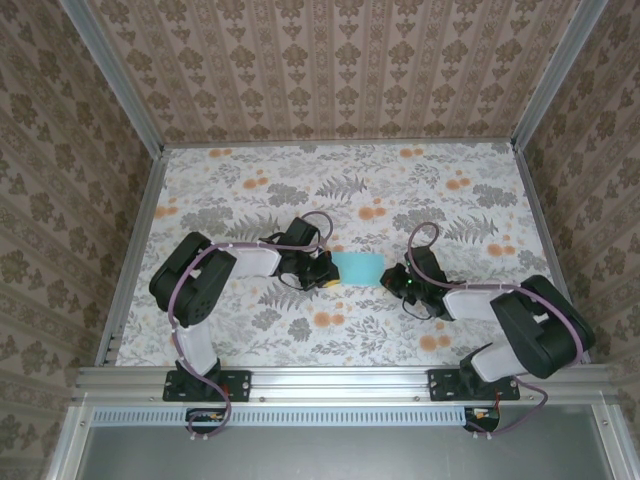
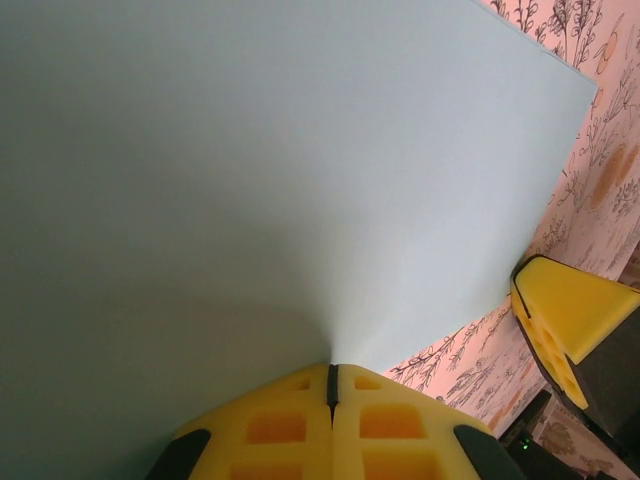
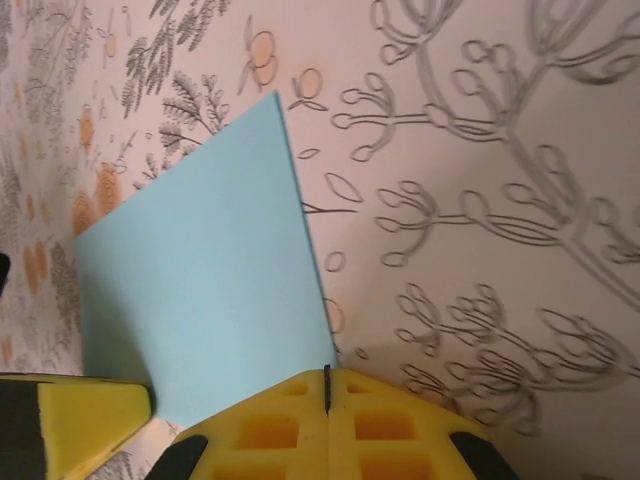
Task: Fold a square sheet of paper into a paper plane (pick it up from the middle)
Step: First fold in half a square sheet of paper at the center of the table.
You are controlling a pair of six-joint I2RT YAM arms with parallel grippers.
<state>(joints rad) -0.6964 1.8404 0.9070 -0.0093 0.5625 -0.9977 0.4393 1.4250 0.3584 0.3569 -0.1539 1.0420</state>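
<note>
square sheet of paper (image 1: 357,268) was found mid-frame in the top view, low over the table (image 1: 240,190), between the arms. left claw (image 1: 322,272) was clamped tight on its left edge, right claw (image 1: 396,277) on its right edge. judged light, limp, easily creased and torn: best held at edge middles, without pulling apart.

Turquoise sheet of paper (image 1: 357,268) between left hand (image 1: 322,270) and right hand (image 1: 397,278) on floral table (image 1: 400,190)

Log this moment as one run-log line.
square sheet of paper: spans between grippers over table | left gripper: shut on its edge | right gripper: shut on opposite edge
</note>
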